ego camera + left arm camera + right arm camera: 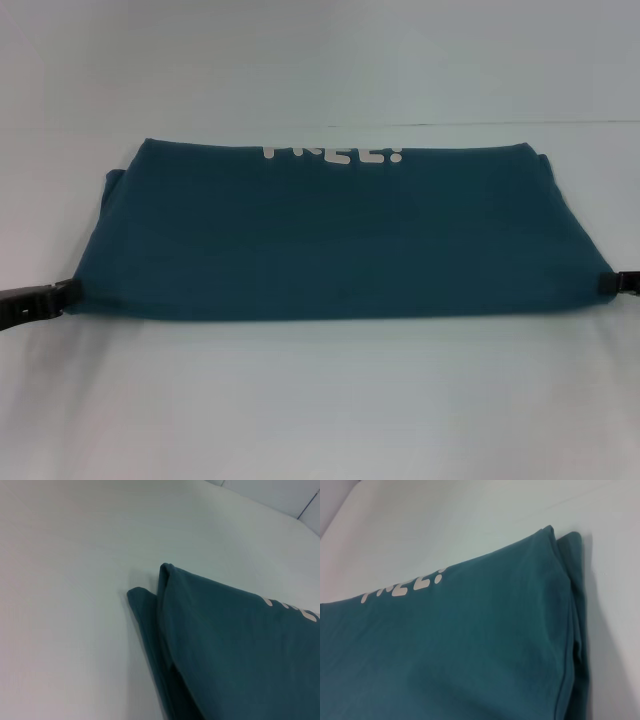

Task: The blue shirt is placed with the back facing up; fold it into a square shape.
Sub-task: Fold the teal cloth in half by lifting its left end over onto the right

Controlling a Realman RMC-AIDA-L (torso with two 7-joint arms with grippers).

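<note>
Two grippers are seen at the near corners of the shirt point(330, 235), which is spread across the middle of the white table point(320, 400) as a wide folded panel; the left gripper point(66, 293) is set at the near left corner and the right gripper point(606, 283) at the near right corner, each touching the fabric edge; both pairs of fingers are clamped on the cloth, and only dark finger ends are seen against the fabric; the near edge of the shirt is stretched fairly straight between the two corners, and a shadow is cast on the table just beneath it; the far edge is narrower in the head view, and the lower halves of white letters point(333, 154) are shown along it, cut off by the fold; at the far left a second layer of cloth is seen jutting out beyond the upper one; in the left wrist view two stacked layers are shown meeting at a pointed corner, with the lettering at the edge of the picture; in the right wrist view the same doubled edge is seen, and the lettering reads partly as "FREE!".
</note>
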